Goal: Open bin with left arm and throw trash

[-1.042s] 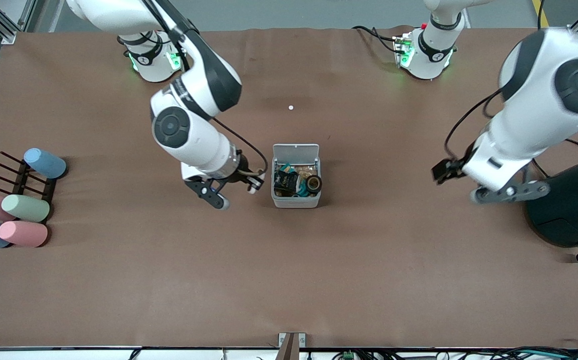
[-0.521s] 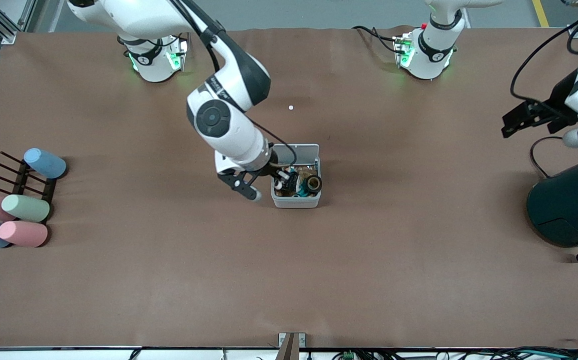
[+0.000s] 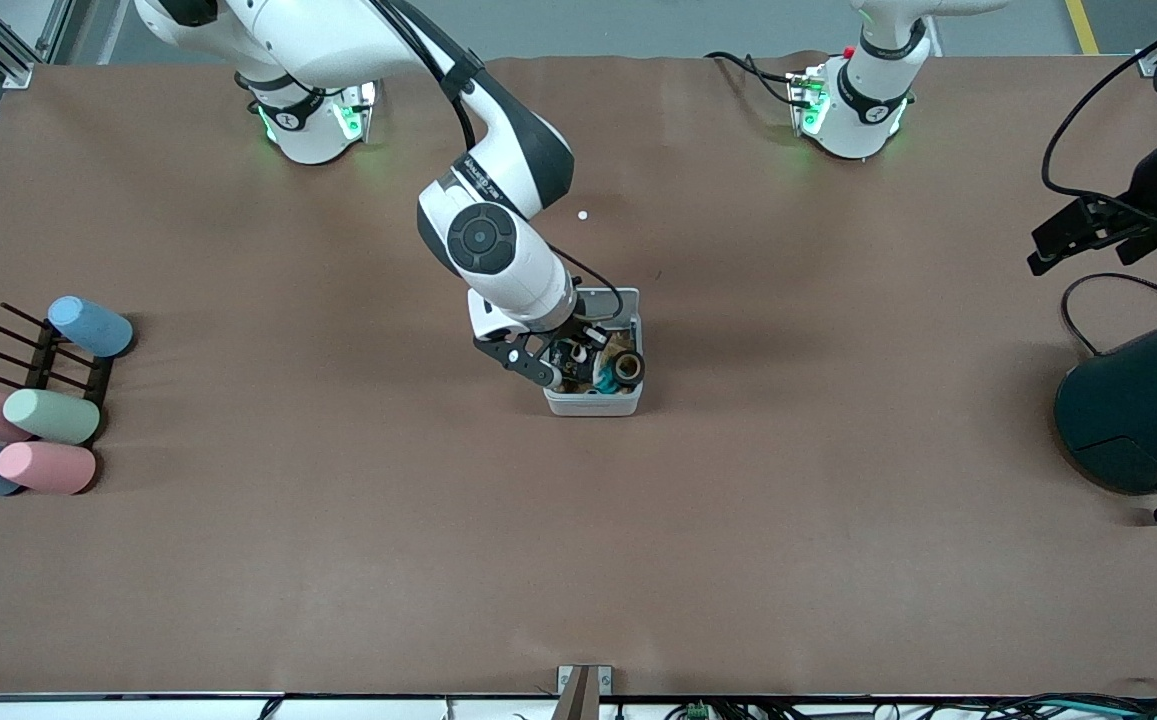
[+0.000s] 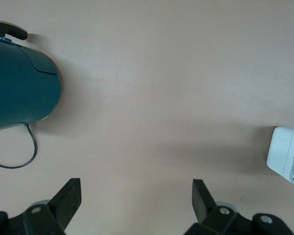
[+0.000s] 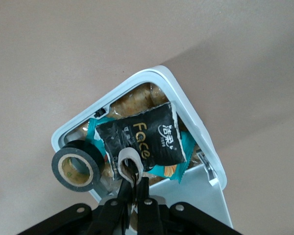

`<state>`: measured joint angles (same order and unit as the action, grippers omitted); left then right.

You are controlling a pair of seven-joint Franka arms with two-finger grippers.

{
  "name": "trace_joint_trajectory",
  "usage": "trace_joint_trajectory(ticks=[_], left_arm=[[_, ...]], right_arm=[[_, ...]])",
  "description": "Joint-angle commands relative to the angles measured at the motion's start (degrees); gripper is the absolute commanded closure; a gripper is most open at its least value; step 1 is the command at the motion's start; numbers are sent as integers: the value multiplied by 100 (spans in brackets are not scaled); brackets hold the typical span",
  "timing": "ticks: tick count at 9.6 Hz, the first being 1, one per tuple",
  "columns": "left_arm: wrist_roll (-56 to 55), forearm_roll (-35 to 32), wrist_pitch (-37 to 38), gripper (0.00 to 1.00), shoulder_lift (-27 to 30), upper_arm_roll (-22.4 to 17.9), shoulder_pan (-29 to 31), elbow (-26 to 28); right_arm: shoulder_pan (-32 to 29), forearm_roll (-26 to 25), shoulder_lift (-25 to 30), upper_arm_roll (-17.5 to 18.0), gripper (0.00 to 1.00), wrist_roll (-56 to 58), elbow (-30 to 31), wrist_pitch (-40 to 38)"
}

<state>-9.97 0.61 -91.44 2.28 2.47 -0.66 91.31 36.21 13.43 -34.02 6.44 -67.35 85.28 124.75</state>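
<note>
Directly above the bin, lid tipped up and open on the side of the bin farther from the front camera: the right gripper, fingers pressed together and pinching the beige rubber band loop just over the opening. Held low and centred, evidently so that the loop falls inside the walls and not on the table beside the bin.

Inside the bin already: a crumpled black printed wrapper lying on top of other scraps, and a small black tape roll with a brown core leaning against the bin's wall. By the look of it, all but one of the scraps disposed of, the last one a finger-release away.

Well apart from the bin, toward the left arm's end of the table: the left gripper, jaws spread wide and holding nothing, waiting above bare tabletop near the large dark teal container. Parked there, presumably, to leave the space over the bin free for the other arm, the lid-opening job being done.

Equally far from the bin, toward the right arm's end: pastel cups on and around a dark rack, no part of the job.

Main risk, judging from the wrist view: the loop snagging on a fingertip when the fingers part, instead of dropping cleanly into the bin.
</note>
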Motion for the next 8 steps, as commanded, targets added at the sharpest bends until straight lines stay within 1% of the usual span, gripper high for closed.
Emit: trace_joint_trajectory(ticks=[1, 2, 3, 5, 6, 8], left_arm=[[-23, -173, 265, 0, -208, 16, -23, -401], [-22, -175, 310, 0, -245, 17, 13, -421], [21, -175, 319, 0, -263, 8, 39, -439], [57, -175, 311, 0, -307, -19, 40, -456], [57, -166, 319, 0, -307, -19, 13, -456], [56, -175, 319, 0, -307, -1, 4, -456]], right_arm=[[-61, -51, 27, -46, 53, -76, 16, -21], [-105, -51, 27, -46, 36, -67, 15, -38], [-97, -60, 27, -46, 26, -67, 15, -47], [-97, -60, 36, -46, 19, -67, -2, -82], [-105, -60, 71, -55, 19, -67, -11, -108], [-341, -51, 237, -46, 19, -50, -81, -554]])
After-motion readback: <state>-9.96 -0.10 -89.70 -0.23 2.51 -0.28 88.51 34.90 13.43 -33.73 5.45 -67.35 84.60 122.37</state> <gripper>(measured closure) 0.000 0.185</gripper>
